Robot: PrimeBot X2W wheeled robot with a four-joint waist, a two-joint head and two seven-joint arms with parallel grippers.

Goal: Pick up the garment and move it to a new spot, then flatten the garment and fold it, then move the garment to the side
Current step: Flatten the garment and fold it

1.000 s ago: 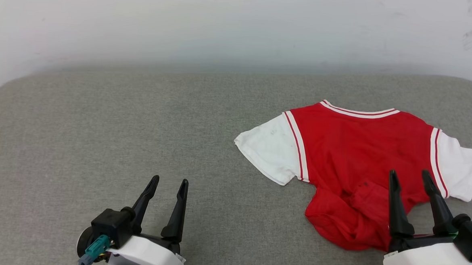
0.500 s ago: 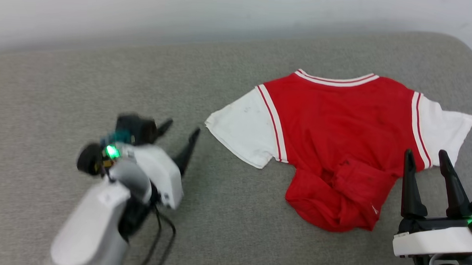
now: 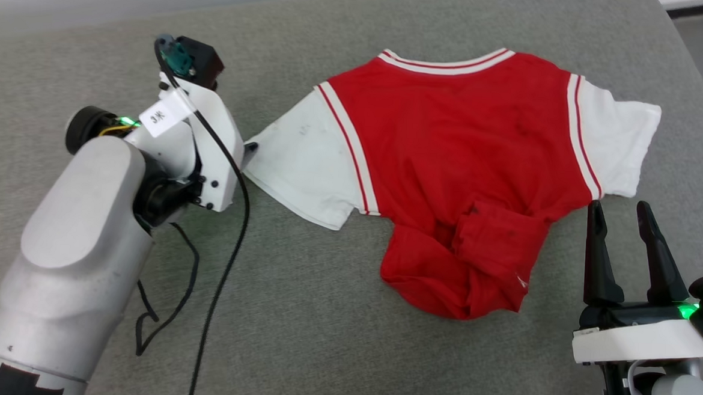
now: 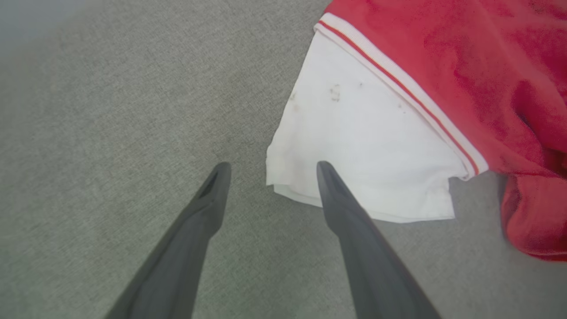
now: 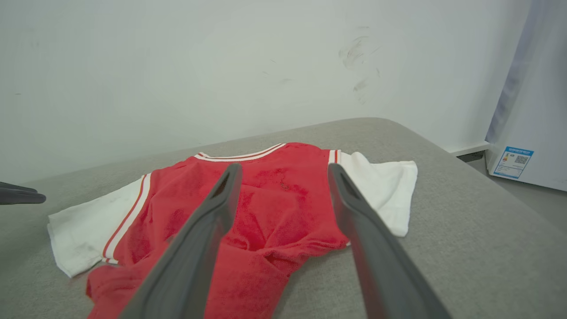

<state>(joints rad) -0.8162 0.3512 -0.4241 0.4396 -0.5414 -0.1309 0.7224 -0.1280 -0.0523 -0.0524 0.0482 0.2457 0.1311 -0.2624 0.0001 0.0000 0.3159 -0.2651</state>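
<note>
The garment [image 3: 462,143] lies right of centre on the surface [image 3: 320,340]. The left gripper [image 4: 272,165] is at its left end, with the right gripper [image 3: 618,203] to its near right.

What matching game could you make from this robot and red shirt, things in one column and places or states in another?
1. left gripper
2. right gripper
3. garment hem
4. garment collar

A. crumpled in a heap
B. open, tips by a white sleeve
C. striped, lying flat
D. open, apart from the garment

Pairs: 1-B, 2-D, 3-A, 4-C
</note>
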